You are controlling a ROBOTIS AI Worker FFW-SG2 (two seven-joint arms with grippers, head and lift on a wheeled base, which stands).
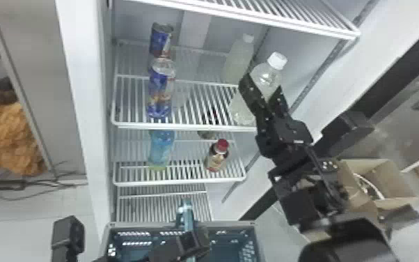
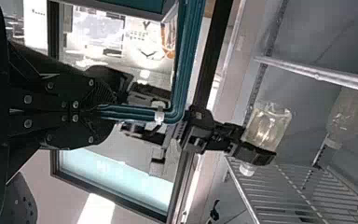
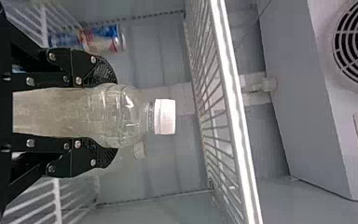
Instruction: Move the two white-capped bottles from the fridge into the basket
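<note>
Right arm [image 1: 348, 244] is closest to the camera, angling up into the open fridge [image 1: 81, 90], which takes up most of the head view. Basket [image 1: 226, 223] is down at the near side, in front of the lower shelves. Left gripper [image 2: 107, 112] is closed on its blue handle [image 2: 186, 60], going by the left wrist view, so I'd guess that arm's job is keeping it steady.

Right gripper [image 3: 106, 115] has the held bottle [image 1: 266, 75] pinched between its fingers, at the right side of the shelf [image 1: 184, 126], close to the front edge. Long axis looks roughly upright, cap up. Can't tell if the base is touching the wire or not.

Here's what the next move hangs on imo: from that bottle, the basket is lower, nearer and off to the left. So it needs to come out past the shelf edge first, then down. Dropping early could catch the base on the wire.

Second bottle [image 1: 236, 61] stands farther in and a bit left, just beside the first, so right gripper is the nearer one for it too. Watch for a bump there.

Head view gives you the bottle-to-basket route; right wrist view gives you the grip itself, a finger on each flank, with the white cap [image 3: 165, 116] poking out beyond the tips.
</note>
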